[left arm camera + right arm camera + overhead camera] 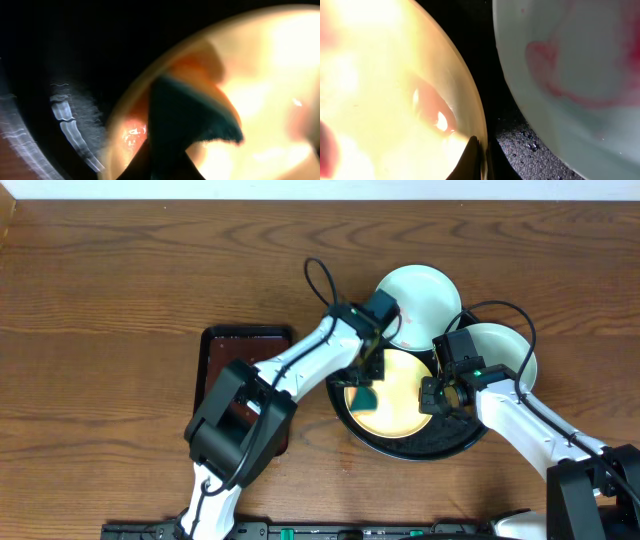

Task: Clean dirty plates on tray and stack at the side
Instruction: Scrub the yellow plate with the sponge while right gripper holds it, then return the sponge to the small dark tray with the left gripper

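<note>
Both arms reach in from the near edge of the counter (120, 300). The left one passes over the small brown tray (225, 350), which lies approx. in the counter's middle.

Just right of it is the black tray (445, 442), right of centre and closer to the near edge than to the far one. The yellow plate (405, 415) lies flat inside it and fills only part of it.

The left gripper (367, 375) hangs over the left part of this plate. Its fingers (165, 167) are clenched on a dark teal pad (192, 117), and the pad presses on the plate's inner surface, next to a reddish spot (132, 135).

The right gripper (438, 395) is at the plate's right rim, w/ its fingers (476, 160) closed tight on the rim itself.

Farther away are two pale mint plates, just beside each other. The right mint plate (505, 350) overlaps the tray's right rim, toward the counter's right edge. The far mint plate (420, 292) overlaps the tray's far rim.

The right wrist view shows a red smear (555, 75) on a mint plate that lies over the black tray floor. I cannot tell which of the two it is.
</note>
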You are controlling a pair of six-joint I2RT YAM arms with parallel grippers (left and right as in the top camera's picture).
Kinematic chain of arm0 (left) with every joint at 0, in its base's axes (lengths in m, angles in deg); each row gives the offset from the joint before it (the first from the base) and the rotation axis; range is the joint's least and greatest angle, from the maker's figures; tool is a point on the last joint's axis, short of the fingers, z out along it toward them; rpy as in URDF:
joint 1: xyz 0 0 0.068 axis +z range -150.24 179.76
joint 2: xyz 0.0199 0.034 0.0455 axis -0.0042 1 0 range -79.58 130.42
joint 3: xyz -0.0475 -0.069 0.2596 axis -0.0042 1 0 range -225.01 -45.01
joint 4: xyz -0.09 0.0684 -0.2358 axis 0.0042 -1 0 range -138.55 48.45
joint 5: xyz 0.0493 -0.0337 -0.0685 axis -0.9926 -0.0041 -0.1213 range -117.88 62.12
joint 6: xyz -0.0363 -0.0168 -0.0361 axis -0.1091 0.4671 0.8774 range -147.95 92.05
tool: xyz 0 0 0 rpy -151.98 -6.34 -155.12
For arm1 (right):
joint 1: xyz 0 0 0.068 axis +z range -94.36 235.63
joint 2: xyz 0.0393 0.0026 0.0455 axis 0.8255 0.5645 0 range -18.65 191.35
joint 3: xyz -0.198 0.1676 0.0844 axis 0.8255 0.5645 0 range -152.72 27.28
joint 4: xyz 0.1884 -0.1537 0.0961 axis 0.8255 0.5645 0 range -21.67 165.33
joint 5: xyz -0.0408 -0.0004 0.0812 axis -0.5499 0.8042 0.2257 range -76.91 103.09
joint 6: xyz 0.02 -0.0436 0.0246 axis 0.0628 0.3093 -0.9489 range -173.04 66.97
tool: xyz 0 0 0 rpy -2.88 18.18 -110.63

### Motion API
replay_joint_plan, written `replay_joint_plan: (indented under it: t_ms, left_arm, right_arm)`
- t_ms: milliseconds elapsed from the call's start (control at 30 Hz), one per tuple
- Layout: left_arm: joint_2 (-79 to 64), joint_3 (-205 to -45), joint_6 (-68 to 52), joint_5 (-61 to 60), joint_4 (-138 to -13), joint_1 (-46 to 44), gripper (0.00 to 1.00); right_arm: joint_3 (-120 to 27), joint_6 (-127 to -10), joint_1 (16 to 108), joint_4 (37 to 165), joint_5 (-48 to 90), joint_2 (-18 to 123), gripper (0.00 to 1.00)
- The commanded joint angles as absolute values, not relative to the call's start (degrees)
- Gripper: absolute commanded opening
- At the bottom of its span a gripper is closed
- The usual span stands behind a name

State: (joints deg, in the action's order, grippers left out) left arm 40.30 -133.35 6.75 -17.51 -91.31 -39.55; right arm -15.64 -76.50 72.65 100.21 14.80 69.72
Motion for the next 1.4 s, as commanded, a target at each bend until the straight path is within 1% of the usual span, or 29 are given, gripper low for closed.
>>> replay_joint_plan:
  t_ms: [0,200,367,633,867,1100,1200,1367]
  left_arm:
    - [42.8,-136.8,6.4,-29.0,-95.1,-39.0,0.08]
    - [42.6,-142.9,6.4,-29.0,-102.9,-38.9,0.07]
    - [40.2,-143.8,6.4,-28.9,-103.4,-39.3,0.08]
    - [40.3,-141.9,6.9,-18.9,-96.7,-42.5,0.08]
    - [40.3,-136.9,10.2,-18.4,-90.8,-45.5,0.08]
    - [40.3,-126.4,11.2,-18.4,-80.8,-44.1,0.08]
    - [40.3,-123.9,9.2,-21.4,-80.0,-43.0,0.08]
    - [40.3,-125.2,7.9,-31.5,-85.3,-41.4,0.08]
  right_arm:
    - [-14.6,-75.2,73.0,100.7,15.0,70.6,0.01]
    - [-14.6,-75.3,73.0,100.7,15.0,70.6,0.01]
    - [-14.6,-75.3,73.0,100.6,15.0,70.6,0.01]
    - [-14.6,-75.3,73.0,100.4,15.0,70.6,0.01]
    - [-14.6,-75.3,73.0,100.3,15.0,70.6,0.01]
    - [-14.6,-75.3,73.0,100.3,15.1,70.6,0.01]
    - [-14.6,-75.3,73.0,100.3,15.0,70.6,0.01]
    - [-14.6,-75.3,73.0,100.5,15.0,70.6,0.01]
